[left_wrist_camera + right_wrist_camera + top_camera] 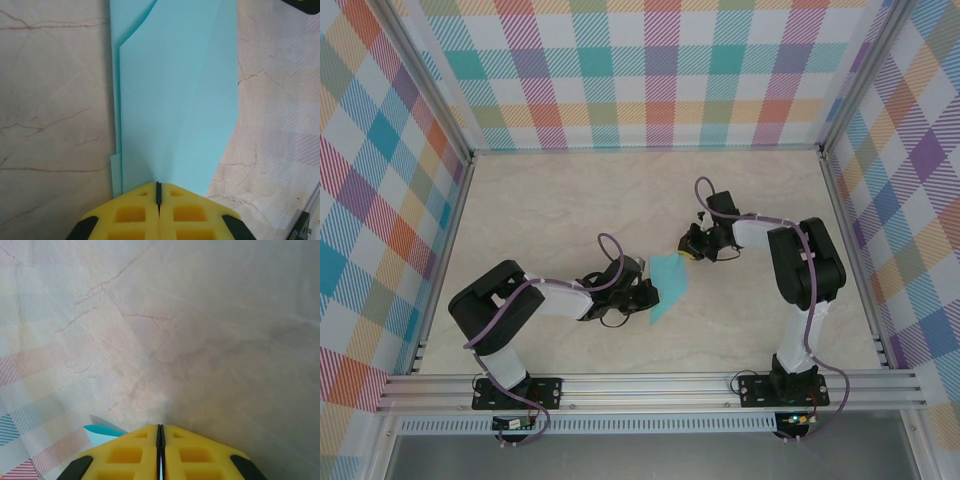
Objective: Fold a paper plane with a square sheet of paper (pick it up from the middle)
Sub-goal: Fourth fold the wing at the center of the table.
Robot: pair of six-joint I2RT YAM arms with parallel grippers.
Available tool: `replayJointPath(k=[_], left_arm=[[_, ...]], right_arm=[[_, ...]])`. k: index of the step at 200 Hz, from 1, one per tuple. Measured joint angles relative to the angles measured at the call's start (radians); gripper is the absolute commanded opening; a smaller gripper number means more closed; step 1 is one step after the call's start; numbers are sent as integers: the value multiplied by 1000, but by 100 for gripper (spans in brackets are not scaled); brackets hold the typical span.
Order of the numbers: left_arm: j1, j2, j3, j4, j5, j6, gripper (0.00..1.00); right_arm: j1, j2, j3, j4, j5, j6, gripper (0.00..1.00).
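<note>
Pinching the folded teal paper [175, 100] at its near end, the left gripper [158, 189] has its yellow fingers pressed together, with the sheet mid-table between the arms. The right gripper [160, 430] is slightly open, a teal sliver beside it; whether it grips, I cannot tell. Thin, smooth and layered, the tapering paper could tear or lose its crease if the arms pull apart.
</note>
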Motion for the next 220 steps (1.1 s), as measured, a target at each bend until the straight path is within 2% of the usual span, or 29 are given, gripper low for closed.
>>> replayJointPath(k=[38, 71, 121, 184, 220], left_arm=[[-1, -2, -1, -3, -1, 16, 0], [-1, -8, -1, -11, -5, 31, 0], [-4, -10, -1, -18, -8, 48, 0], [-5, -11, -1, -20, -8, 50, 0], [-5, -11, -2, -19, -8, 53, 0]], right_arm=[[0, -80, 12, -32, -17, -21, 11], [31, -184, -55, 34, -74, -16, 7], [152, -137, -161, 98, -85, -10, 5], [124, -74, -167, 118, -48, -14, 5], [65, -40, -127, 130, -51, -19, 5]])
